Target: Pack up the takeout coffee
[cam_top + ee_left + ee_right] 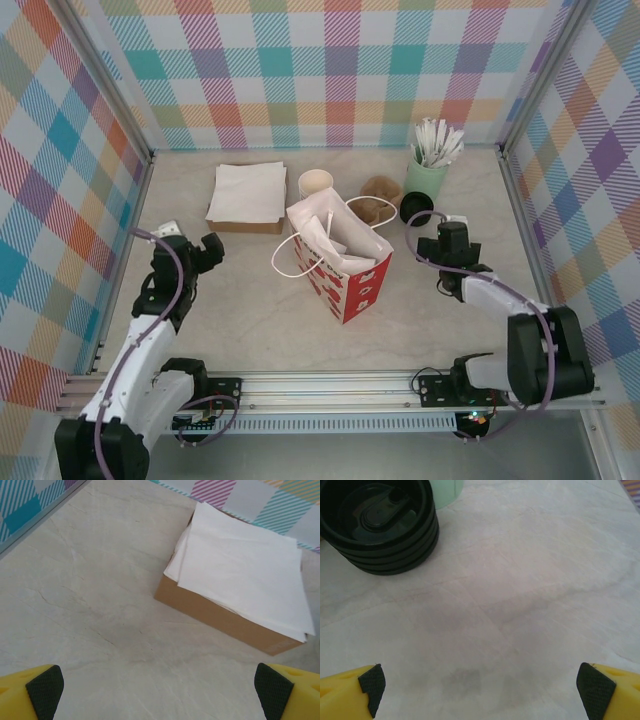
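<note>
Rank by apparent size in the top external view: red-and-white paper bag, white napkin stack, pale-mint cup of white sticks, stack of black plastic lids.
Largest to smallest:
1. red-and-white paper bag
2. white napkin stack
3. pale-mint cup of white sticks
4. stack of black plastic lids

Left claw (160, 700) wide open, nothing between the jaws. Yellow fingers with black pads (45, 690) sit at the bottom corners, over bare pale tabletop (90, 605). Upper right: brown box (220, 617) topped with a stack of white napkins (245, 565), the stack overhanging its near edge. Plaid wall (235, 495) behind it; grey rail (35, 527) at upper left.
</note>
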`<state>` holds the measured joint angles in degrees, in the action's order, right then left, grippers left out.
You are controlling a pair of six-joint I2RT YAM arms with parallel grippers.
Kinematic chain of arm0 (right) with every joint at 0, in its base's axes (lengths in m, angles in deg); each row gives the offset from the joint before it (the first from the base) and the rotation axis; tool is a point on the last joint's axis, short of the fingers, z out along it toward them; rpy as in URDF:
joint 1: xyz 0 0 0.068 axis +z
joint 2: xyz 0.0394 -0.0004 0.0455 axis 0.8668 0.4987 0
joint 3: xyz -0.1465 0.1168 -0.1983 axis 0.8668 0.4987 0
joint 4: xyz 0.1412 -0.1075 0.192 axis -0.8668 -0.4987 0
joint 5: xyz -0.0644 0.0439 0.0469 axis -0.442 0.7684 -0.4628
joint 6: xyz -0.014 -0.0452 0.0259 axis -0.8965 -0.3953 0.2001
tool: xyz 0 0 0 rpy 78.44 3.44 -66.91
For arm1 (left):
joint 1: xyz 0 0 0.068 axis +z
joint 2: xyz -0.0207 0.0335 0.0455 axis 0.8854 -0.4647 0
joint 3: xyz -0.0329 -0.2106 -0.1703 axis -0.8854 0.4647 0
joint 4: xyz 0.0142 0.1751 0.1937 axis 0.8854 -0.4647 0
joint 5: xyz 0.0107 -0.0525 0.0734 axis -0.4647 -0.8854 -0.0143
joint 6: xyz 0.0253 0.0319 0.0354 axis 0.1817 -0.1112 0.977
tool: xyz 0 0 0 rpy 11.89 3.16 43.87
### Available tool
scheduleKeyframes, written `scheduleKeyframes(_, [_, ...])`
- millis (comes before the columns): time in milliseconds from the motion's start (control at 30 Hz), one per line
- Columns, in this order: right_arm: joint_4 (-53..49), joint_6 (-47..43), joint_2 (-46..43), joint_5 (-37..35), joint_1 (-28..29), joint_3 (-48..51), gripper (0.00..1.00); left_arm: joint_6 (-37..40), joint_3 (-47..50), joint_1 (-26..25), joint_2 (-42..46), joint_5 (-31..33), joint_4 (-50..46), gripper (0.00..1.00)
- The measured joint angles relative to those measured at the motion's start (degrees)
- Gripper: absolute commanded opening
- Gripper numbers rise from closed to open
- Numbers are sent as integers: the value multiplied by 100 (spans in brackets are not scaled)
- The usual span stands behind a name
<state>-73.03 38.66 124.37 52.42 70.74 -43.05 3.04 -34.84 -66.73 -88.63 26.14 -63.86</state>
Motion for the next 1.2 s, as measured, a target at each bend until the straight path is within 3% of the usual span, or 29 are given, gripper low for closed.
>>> scheduleKeyframes(300, [2302,-822,896,516,-66,247,100,634,522,7,-1104,177,1423,100])
scheduleKeyframes(567, [3722,-914,1008,1429,-577,1064,100,1080,824,61,-1235,-11,2389,100])
scheduleKeyframes(767, [3665,-769,1172,1980,-922,798,100,1231,1071,92,-1657,-321,3220,100])
scheduleKeyframes(1200, [3665,-697,1172,2210,-962,728,100,1589,1139,153,-4050,-1145,5613,100])
